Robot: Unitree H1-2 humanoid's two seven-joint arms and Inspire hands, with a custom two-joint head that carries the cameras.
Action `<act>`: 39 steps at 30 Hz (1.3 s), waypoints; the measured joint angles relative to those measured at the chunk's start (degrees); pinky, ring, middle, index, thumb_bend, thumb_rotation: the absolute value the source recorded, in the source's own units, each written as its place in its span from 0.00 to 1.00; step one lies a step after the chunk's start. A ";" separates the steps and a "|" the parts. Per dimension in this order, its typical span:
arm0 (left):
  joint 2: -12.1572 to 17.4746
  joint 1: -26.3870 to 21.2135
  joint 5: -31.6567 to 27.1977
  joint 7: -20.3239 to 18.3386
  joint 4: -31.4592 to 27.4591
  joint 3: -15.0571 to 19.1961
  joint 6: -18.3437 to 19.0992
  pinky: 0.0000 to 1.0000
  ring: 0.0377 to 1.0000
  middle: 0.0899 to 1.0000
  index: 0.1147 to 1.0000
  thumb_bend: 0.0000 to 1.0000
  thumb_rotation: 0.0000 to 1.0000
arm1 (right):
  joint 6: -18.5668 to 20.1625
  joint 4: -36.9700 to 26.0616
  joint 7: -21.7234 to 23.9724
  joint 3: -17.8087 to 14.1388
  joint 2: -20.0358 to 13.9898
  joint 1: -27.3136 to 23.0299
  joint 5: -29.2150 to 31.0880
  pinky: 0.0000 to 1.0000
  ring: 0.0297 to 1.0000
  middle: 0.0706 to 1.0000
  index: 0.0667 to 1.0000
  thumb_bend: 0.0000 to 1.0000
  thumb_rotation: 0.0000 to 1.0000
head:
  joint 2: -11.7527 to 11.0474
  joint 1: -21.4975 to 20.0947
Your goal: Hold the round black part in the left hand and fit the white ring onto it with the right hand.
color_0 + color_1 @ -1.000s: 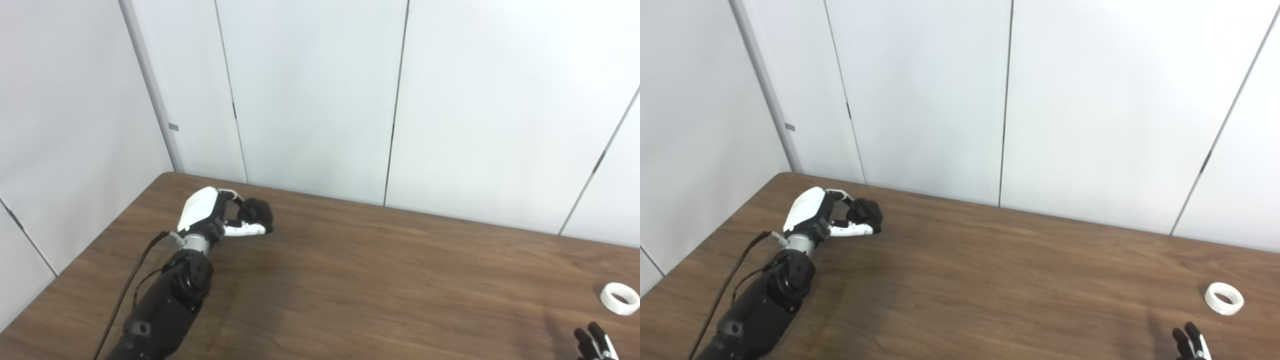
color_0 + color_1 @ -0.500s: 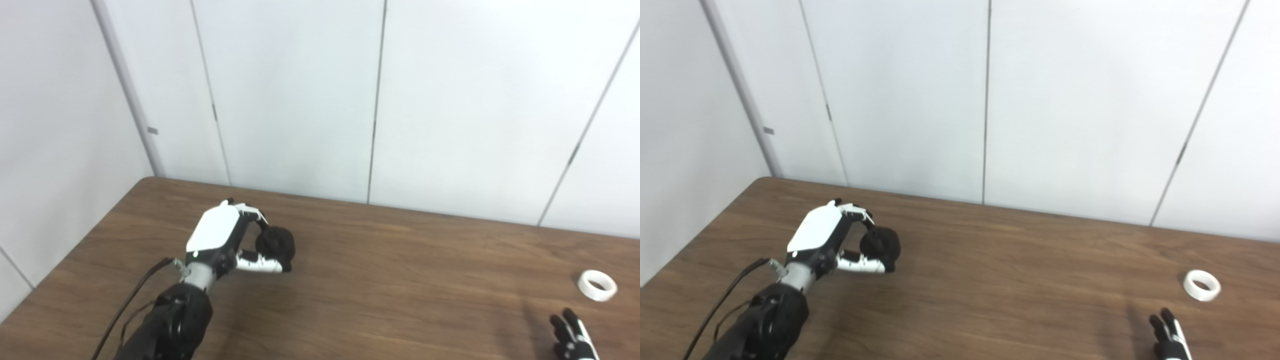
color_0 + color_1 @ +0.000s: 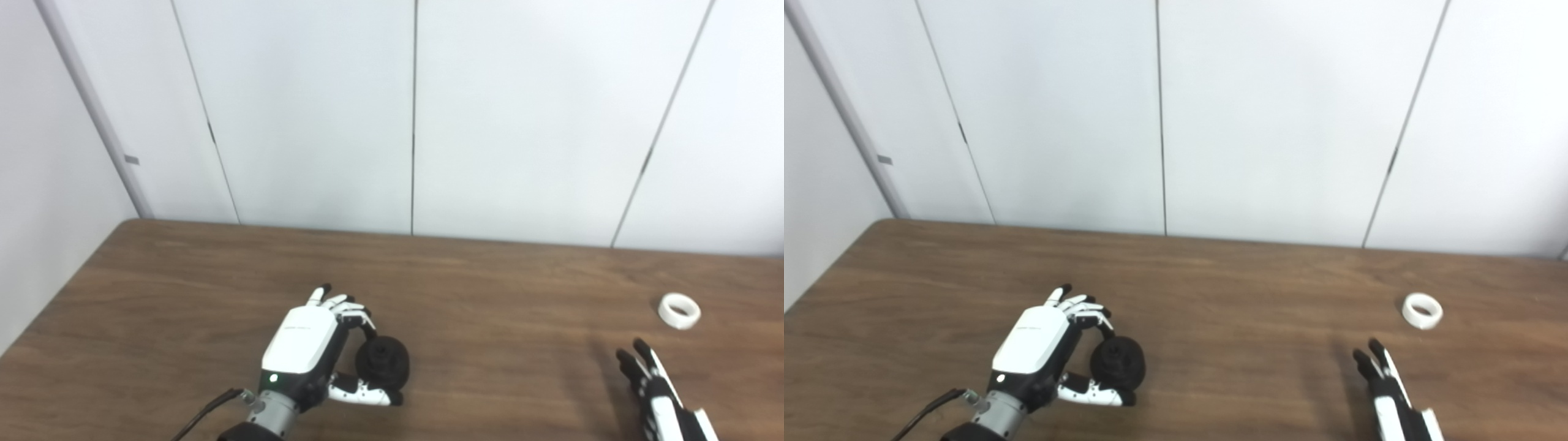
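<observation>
Left hand [image 3: 306, 352] at lower centre-left, fingers curled round round black part [image 3: 383, 362], thumb beneath. White ring [image 3: 679, 310] flat on table [image 3: 490, 294] at right, apart from right hand [image 3: 658, 398] at lower right, fingers straight, empty.

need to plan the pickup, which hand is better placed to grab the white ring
Right. The right hand is open beside the white ring, which lies on the table. The left hand is far off, already gripping the round black part.
</observation>
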 measured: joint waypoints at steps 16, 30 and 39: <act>-3.84 7.30 3.92 0.58 1.89 -3.42 -4.78 1.00 0.86 0.74 0.42 0.52 0.05 | 1.87 -1.20 -1.64 1.61 0.46 -0.22 -2.44 1.00 0.92 0.89 0.94 0.53 1.00 | 3.69 -5.19; -3.22 8.41 5.04 2.99 3.01 -3.03 -8.50 1.00 0.86 0.74 0.42 0.52 0.05 | 7.53 -4.49 -2.26 1.94 0.81 -0.67 -3.40 0.93 0.91 0.86 0.88 0.57 0.80 | 8.17 -9.14; -3.04 8.42 5.28 2.88 3.06 -2.83 -9.00 1.00 0.86 0.74 0.42 0.52 0.05 | 13.22 -7.45 -4.33 -0.40 1.38 -3.96 -8.63 0.87 0.88 0.85 0.75 0.68 0.39 | 8.79 -9.93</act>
